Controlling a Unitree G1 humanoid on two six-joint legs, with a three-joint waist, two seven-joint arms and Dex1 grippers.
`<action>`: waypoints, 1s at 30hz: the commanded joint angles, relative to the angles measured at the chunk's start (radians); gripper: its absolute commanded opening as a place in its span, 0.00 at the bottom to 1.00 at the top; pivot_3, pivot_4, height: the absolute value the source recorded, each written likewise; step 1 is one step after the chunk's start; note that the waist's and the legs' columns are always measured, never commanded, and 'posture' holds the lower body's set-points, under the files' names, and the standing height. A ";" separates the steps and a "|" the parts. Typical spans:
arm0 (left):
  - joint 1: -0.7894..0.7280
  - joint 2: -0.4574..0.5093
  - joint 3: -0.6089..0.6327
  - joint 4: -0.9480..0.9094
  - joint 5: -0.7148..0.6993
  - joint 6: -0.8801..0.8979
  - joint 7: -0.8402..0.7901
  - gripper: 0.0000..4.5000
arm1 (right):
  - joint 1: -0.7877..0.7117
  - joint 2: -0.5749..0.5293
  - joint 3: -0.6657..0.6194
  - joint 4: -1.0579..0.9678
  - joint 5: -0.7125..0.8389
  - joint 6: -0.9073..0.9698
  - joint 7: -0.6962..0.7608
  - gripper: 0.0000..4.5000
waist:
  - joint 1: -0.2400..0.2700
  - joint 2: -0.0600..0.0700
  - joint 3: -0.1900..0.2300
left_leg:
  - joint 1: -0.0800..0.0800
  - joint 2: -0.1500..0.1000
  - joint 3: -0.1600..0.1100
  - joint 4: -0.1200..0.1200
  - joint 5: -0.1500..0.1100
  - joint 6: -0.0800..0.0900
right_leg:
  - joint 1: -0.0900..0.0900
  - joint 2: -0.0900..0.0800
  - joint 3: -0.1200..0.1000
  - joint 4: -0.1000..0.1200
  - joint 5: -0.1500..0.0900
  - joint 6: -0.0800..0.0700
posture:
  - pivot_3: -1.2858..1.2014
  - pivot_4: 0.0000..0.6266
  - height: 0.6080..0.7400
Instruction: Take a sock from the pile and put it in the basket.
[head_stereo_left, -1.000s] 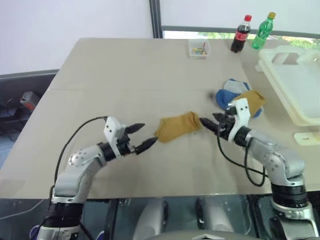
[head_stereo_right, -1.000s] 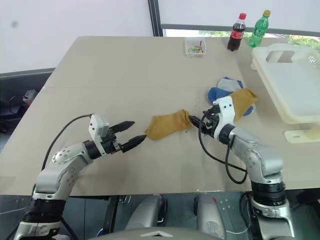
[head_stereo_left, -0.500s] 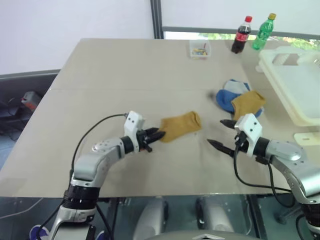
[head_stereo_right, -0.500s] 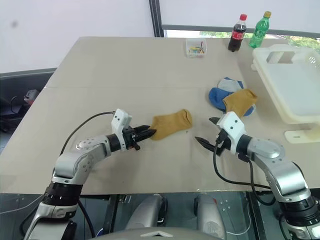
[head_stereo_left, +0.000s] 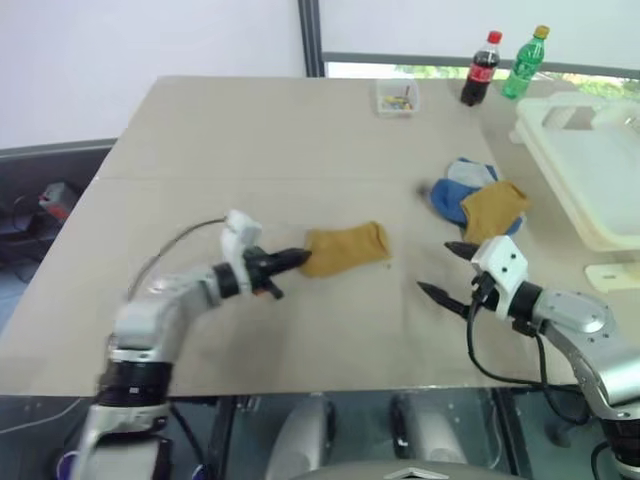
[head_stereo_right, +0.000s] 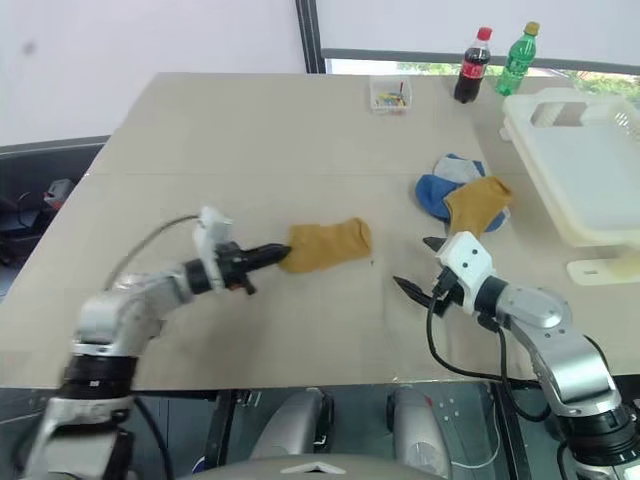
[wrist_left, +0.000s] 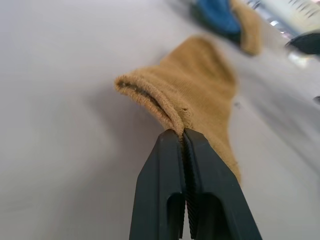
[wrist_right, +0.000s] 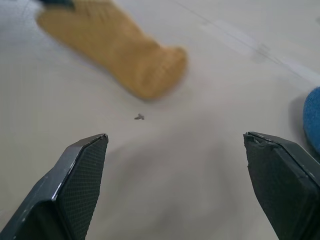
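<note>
Head view, table: a wide beige table (head_stereo_left: 250, 130) carries everything.
Head view, left gripper: the left gripper (head_stereo_left: 296, 257) has its two black fingers pressed together on the cuff end of a mustard-yellow ankle sock (head_stereo_left: 347, 248), which lies flat near the table's middle.
Head view, right gripper: the right gripper (head_stereo_left: 447, 269) hangs just above the table to the right of that sock, apart from it, with its fingers spread wide and nothing between them.
Head view, pile: the small heap of blue, pale grey-white and mustard socks (head_stereo_left: 478, 201) sits beyond the right gripper, well apart from the pinched sock.
Head view, basket: the large cream-white plastic rectangular basket (head_stereo_left: 560, 150) stands at the table's right edge, just past the pile, a handle slot showing in its broad rim.
Head view, far edge: a small clear plastic box (head_stereo_left: 398, 96), a dark cola bottle with a red cap (head_stereo_left: 478, 69) and a green bottle with a yellow cap (head_stereo_left: 523, 63) stand there.
Left wrist view: the fingers (wrist_left: 162, 190) meet on the sock's folded cuff, the sock's body stretching away towards the blurred blue of the pile.
Right wrist view: the two fingertips (wrist_right: 82, 170) stand far apart over bare table, the sock's rounded toe lying ahead of them, untouched.
</note>
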 joint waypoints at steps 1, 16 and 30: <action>-0.036 0.172 0.071 -0.008 -0.045 0.015 -0.170 0.00 | -0.008 0.011 0.002 -0.035 -0.002 -0.032 0.006 1.00 | 0.004 0.000 0.000 | 0.000 0.000 0.000 0.000 0.000 0.000 | 0.000 0.000 0.000 0.000 0.000 0.000 | 0.52 0.24 1.00; -0.465 0.204 -0.537 -0.122 0.138 0.400 -0.171 0.00 | 0.036 0.089 0.009 -0.084 -0.036 -0.020 -0.085 1.00 | 0.009 -0.001 0.002 | -0.002 0.000 0.005 0.005 0.000 0.000 | 0.001 0.003 0.000 0.001 -0.001 0.001 | 0.52 0.24 1.00; -0.382 -0.164 -0.330 -0.030 0.100 0.260 -0.015 0.57 | 0.171 0.134 -0.014 -0.276 0.034 0.129 -0.175 1.00 | 0.002 -0.003 0.004 | -0.001 0.003 0.004 0.005 0.000 0.000 | -0.002 0.004 0.006 0.004 0.000 0.000 | 0.52 0.24 1.00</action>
